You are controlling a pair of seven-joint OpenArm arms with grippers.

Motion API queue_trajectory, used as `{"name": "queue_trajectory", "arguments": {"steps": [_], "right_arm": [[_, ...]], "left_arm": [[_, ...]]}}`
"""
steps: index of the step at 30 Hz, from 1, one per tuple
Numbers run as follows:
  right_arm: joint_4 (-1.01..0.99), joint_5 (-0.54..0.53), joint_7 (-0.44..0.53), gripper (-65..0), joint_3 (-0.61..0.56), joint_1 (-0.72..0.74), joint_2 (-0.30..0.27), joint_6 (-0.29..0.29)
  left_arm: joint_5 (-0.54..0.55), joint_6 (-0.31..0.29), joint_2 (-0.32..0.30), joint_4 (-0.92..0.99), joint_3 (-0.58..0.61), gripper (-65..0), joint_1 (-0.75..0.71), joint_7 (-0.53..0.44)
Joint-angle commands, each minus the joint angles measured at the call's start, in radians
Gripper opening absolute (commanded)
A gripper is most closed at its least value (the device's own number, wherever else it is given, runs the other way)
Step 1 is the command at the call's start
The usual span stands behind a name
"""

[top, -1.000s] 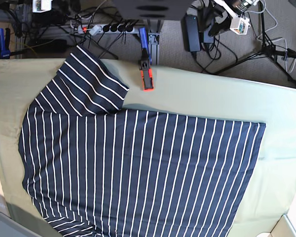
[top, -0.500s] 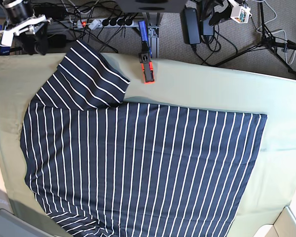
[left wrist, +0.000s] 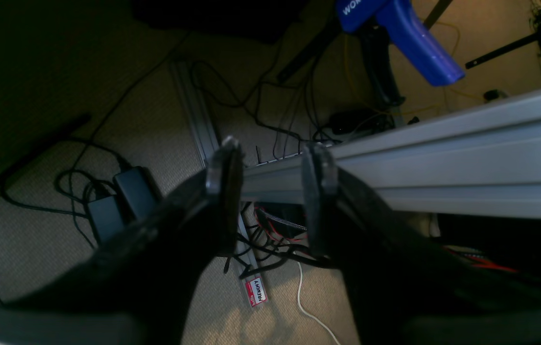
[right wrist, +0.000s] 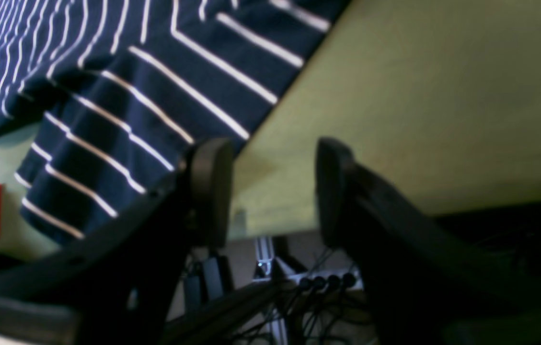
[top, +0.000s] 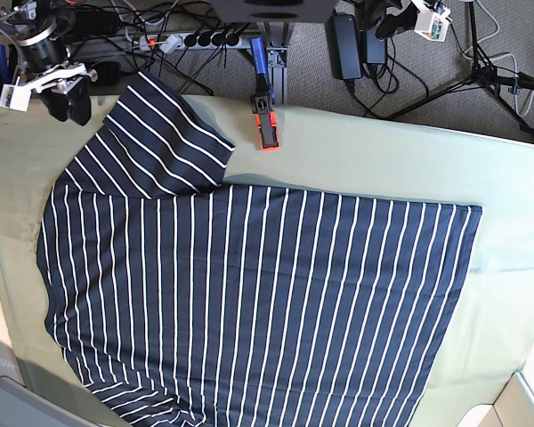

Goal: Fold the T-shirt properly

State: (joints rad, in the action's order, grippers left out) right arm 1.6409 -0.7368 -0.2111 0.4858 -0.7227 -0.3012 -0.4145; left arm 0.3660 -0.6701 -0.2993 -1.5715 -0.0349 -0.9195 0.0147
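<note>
right gripper (right wrist: 270,191): jaws apart, holding nothing, above the cloth edge beside the sleeve; it has come lower and nearer the sleeve.
left gripper (left wrist: 270,201): jaws apart, empty, off the table over floor cables.
T-shirt (top: 249,294): flat on the olive cloth (top: 383,165), long axis left-right, hem right, sleeve (top: 156,147) up-left; unmoved.

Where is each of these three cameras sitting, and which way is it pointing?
Base: overhead, looking down on the T-shirt spread on the green table cloth; the right gripper shows top left.
Left wrist: on the left arm, off the table, facing floor cables between the open left gripper.
Right wrist: on the right arm, facing the shirt's sleeve at the table edge.
Shared: base and right wrist both show the sleeve and the orange clamp.
</note>
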Motion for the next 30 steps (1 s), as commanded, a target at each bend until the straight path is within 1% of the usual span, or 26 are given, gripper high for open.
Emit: {"name": "queue_trajectory", "arguments": {"steps": [1, 6, 11, 16, 20, 22, 25, 28, 30], "right_arm": [[0.009, -0.013, 0.023, -36.3, -0.002, 0.001, -0.005, -0.061], [0.006, -0.007, 0.023, -36.3, -0.064, 0.023, 0.036, -0.062], [0.004, 0.027, 0.023, -36.3, -0.114, 0.050, 0.101, -0.062], [0.004, 0.026, 0.023, -36.3, -0.118, 0.063, 0.154, -0.061], [0.005, 0.026, 0.024, -36.3, -0.120, 0.069, 0.172, -0.062], [0.004, 0.026, 0.024, -36.4, -0.120, 0.069, 0.171, -0.062], [0.004, 0.027, 0.024, -36.4, -0.120, 0.069, 0.171, -0.062], [0.004, 0.040, 0.024, -36.4, -0.120, 0.071, 0.171, -0.061], [0.004, 0.051, 0.024, -36.4, -0.120, 0.083, 0.171, -0.061]], "left_arm": [[0.012, -0.028, -0.003, -0.013, -0.004, -40.7, -0.015, -0.014], [0.012, -0.028, -0.006, -0.013, -0.004, -40.7, -0.015, -0.014], [0.012, -0.028, -0.037, -0.013, -0.004, -40.7, -0.014, -0.014], [0.012, -0.028, -0.053, -0.013, -0.006, -40.7, -0.014, -0.014], [0.021, -0.028, -0.054, -0.013, -0.007, -40.7, -0.014, -0.008], [0.077, -0.028, -0.060, -0.021, -0.007, -40.7, -0.014, 0.055], [0.185, -0.028, -0.062, -0.059, -0.040, -40.6, -0.014, 0.188], [0.306, -0.028, -0.062, -0.126, -0.117, -40.6, -0.014, 0.302], [0.353, -0.028, -0.063, -0.185, -0.185, -40.6, -0.013, 0.348]]}}
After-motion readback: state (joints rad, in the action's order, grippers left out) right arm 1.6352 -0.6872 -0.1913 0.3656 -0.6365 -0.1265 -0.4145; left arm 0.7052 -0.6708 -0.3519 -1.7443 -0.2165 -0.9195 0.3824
